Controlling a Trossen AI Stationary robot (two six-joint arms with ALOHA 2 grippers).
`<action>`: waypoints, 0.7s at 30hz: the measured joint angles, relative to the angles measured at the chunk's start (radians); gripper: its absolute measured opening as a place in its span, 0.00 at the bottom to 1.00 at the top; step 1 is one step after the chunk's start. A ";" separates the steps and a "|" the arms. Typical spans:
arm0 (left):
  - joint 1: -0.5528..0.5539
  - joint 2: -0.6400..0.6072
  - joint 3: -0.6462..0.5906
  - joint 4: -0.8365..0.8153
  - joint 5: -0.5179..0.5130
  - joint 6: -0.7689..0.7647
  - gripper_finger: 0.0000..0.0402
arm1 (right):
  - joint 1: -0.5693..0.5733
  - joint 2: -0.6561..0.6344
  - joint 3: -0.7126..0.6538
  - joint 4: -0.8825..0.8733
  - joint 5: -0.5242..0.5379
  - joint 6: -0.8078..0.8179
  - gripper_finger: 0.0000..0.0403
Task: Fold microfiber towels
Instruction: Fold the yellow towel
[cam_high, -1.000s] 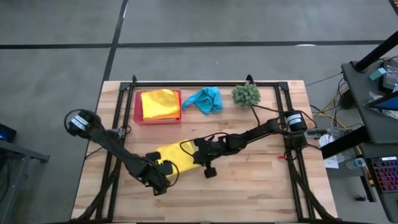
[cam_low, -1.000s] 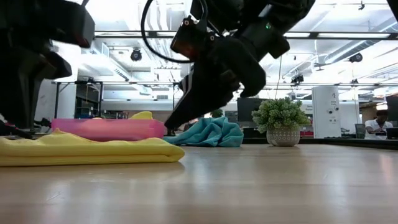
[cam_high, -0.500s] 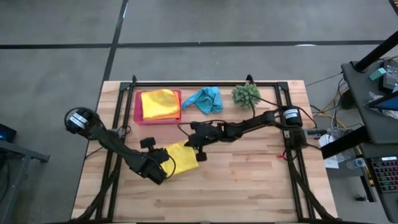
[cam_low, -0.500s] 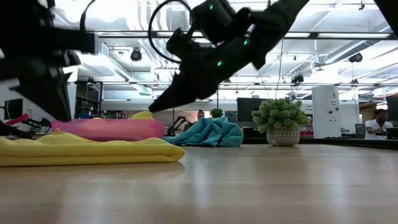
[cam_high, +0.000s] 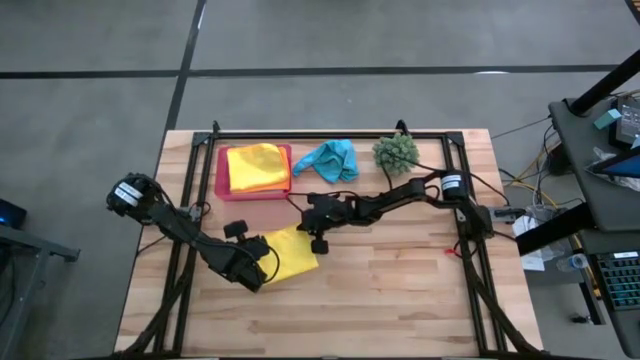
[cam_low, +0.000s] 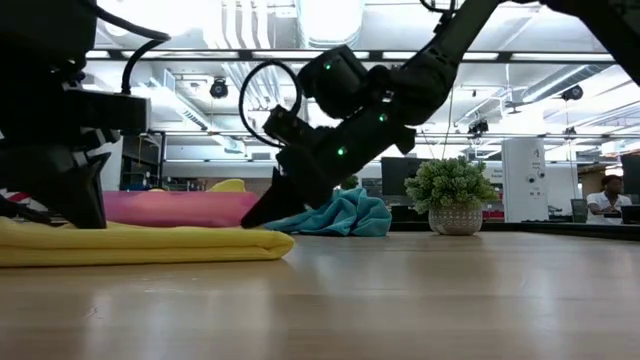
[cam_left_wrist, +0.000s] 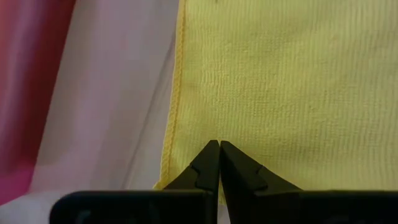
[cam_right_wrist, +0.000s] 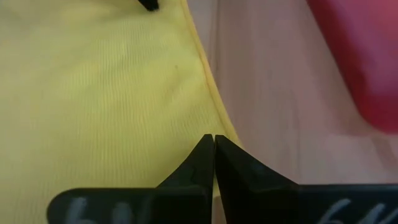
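Observation:
A yellow towel (cam_high: 292, 258) lies flat on the table, left of its middle; it also shows in the low view (cam_low: 160, 243). My left gripper (cam_high: 260, 265) is shut, its tips down on the towel near its left hemmed edge (cam_left_wrist: 176, 93). My right gripper (cam_high: 317, 240) is shut, its tips down at the towel's far right edge (cam_right_wrist: 202, 68). A yellow and orange towel (cam_high: 256, 167) lies in the pink tray (cam_high: 222, 190). A turquoise towel (cam_high: 330, 160) lies crumpled on the table beside the tray. My left gripper sets its shut fingertips (cam_left_wrist: 208, 158) on the yellow towel's top face (cam_left_wrist: 249, 118), just inside its left hem, coming from above. The towel lies flat on the table under them. My right gripper sets its shut fingertips (cam_right_wrist: 205, 152) on the yellow towel's top face (cam_right_wrist: 180, 118), close to the hemmed edge, slanting down from the table's right. The towel lies flat there.
The pink tray stands at the far left, close behind the yellow towel. A small green plant (cam_high: 396, 152) in a pot stands at the far right. A black frame (cam_high: 330, 133) runs along the table's far edge and sides. Bare wood (cam_high: 400, 290) lies near and right.
Both grippers have gone from the yellow towel's near side toward the table's far edge, rising off the towel on the way and coming down on it again. My right gripper now stands at the towel's far right edge, my left near its left edge.

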 joint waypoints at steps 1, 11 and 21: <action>0.000 0.000 0.000 0.000 0.008 0.000 0.00 | -0.001 0.003 0.000 -0.004 0.000 0.000 0.02; 0.000 0.000 0.007 -0.011 0.070 0.001 0.00 | -0.003 -0.022 0.000 -0.094 0.033 -0.027 0.02; -0.004 -0.048 0.126 -0.074 0.177 0.001 0.00 | 0.012 -0.138 0.000 -0.252 0.035 0.002 0.02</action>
